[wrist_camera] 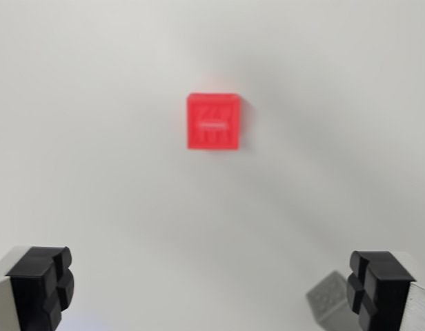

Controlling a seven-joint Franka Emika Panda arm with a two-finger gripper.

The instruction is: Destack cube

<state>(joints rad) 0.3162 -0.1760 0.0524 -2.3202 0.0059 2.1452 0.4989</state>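
Observation:
A red cube point(213, 121) lies on the white surface in the upper middle of the wrist view, seen from straight above with a faint embossed pattern on its top; whether another cube sits under it I cannot tell. My gripper point(212, 289) hangs above the surface, open wide, with its black fingertips point(41, 284) in the bottom corners and nothing between them. The cube is well ahead of the fingertips, roughly centred between them. A grey cube point(328, 301) shows at the lower right, partly hidden behind the right fingertip.
The white tabletop point(95, 172) fills the view.

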